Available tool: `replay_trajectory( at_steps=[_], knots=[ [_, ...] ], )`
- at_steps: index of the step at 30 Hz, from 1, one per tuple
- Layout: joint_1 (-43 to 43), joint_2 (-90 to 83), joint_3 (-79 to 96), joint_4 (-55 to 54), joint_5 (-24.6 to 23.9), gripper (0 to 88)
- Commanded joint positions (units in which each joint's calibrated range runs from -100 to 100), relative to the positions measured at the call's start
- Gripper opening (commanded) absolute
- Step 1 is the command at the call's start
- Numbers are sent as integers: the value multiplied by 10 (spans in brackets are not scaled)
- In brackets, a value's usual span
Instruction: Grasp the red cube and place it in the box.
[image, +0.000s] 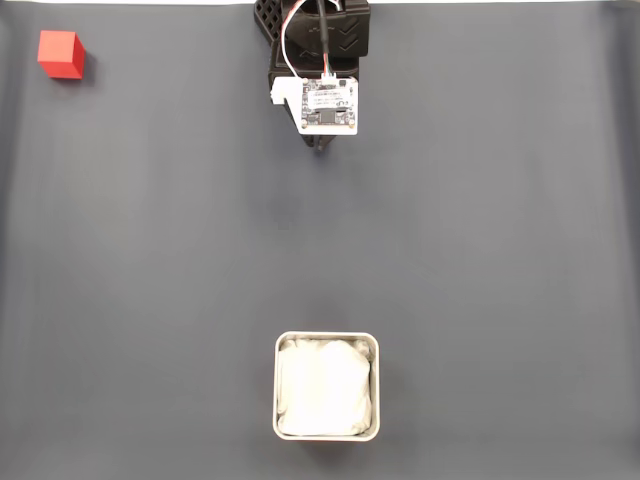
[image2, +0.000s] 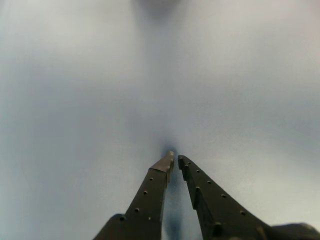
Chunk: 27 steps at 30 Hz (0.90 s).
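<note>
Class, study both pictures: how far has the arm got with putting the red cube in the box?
Nothing is done yet. The red cube sits untouched at the fixed view's top left, and the box holds only its white lining. The gripper has its jaws nearly closed on nothing above bare table. Reaching, grasping, carrying and placing all remain.

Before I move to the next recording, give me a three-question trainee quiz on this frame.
1. True or false: the red cube already lies in the box.
2. In the fixed view, the cube sits at which corner? A) top left B) bottom right C) bottom centre
3. Fill in: in the wrist view, the end effector has its fingertips nearly ____ and holds nothing.

Key: 1 false, the box holds just its white lining; 2 A; 3 together.
</note>
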Motion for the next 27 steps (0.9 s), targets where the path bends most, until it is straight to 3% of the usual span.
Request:
replay_trajectory(
  at_steps=[1, 27],
  knots=[
    [0, 0, 5, 16, 5, 2],
    [-4, 0, 5, 16, 5, 2]
  ],
)
